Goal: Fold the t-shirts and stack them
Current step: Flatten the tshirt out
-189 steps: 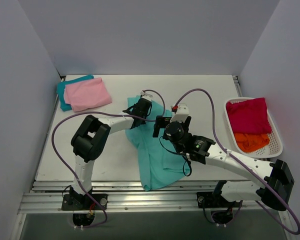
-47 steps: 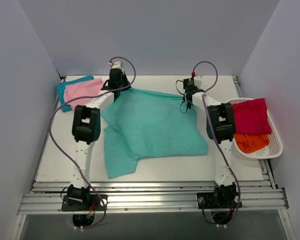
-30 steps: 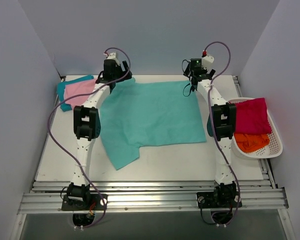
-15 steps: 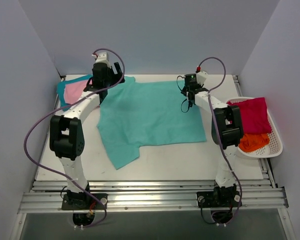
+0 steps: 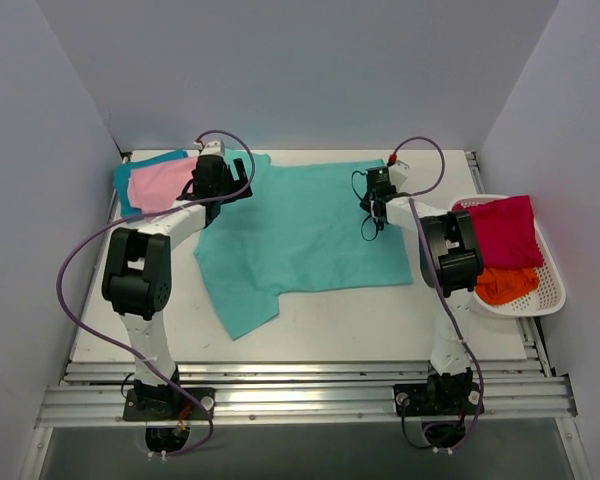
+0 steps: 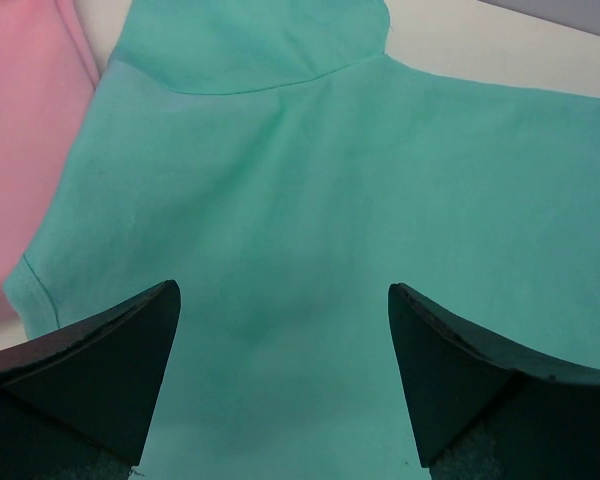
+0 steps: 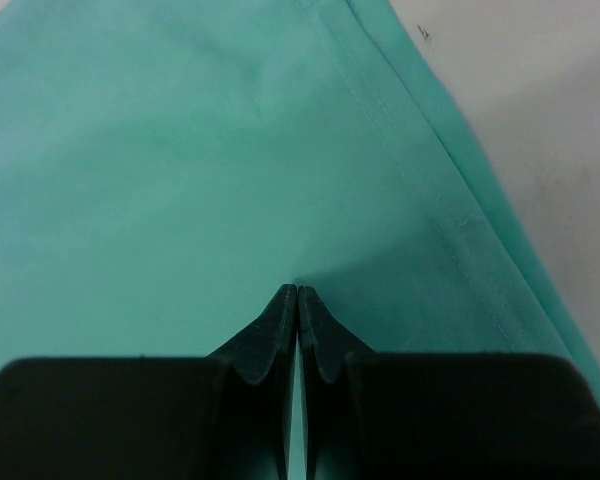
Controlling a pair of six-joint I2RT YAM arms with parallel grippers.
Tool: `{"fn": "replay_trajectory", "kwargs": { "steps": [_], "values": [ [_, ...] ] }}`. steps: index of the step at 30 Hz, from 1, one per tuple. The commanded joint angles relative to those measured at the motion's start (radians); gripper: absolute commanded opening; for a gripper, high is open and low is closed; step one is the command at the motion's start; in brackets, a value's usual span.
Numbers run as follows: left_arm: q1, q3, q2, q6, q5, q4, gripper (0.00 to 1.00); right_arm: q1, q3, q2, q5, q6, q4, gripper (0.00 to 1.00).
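While left fingers (image 6: 90, 370) stand wide, right fingers (image 7: 270, 340) meet on the mint t-shirt (image 5: 300, 235).

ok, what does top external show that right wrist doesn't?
Only top external: the white basket holding the crimson shirt and orange shirt, the pink shirt on the teal shirt, and the left gripper. Only right wrist: the hem stitching, and that the right gripper is shut, tips on cloth. Both: the mint shirt spread flat.

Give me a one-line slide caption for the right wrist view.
Right gripper closed, tips at the mint green t-shirt beside its stitched hem; table beyond.
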Motion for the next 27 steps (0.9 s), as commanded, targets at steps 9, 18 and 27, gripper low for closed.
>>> {"fn": "replay_trajectory", "kwargs": {
  "steps": [9,18,27],
  "values": [
    [0.002,-0.008,-0.028,-0.023,-0.018,0.068,0.94,-0.044,-0.087,0.042,0.095,0.112,-0.021,0.0],
    [0.002,-0.016,-0.029,-0.031,-0.018,0.08,0.94,-0.082,-0.148,0.005,0.126,0.204,-0.062,0.0],
    [0.002,-0.033,-0.039,-0.026,-0.028,0.083,0.94,-0.078,-0.19,-0.019,0.147,0.221,-0.068,0.0]
  ]
}}
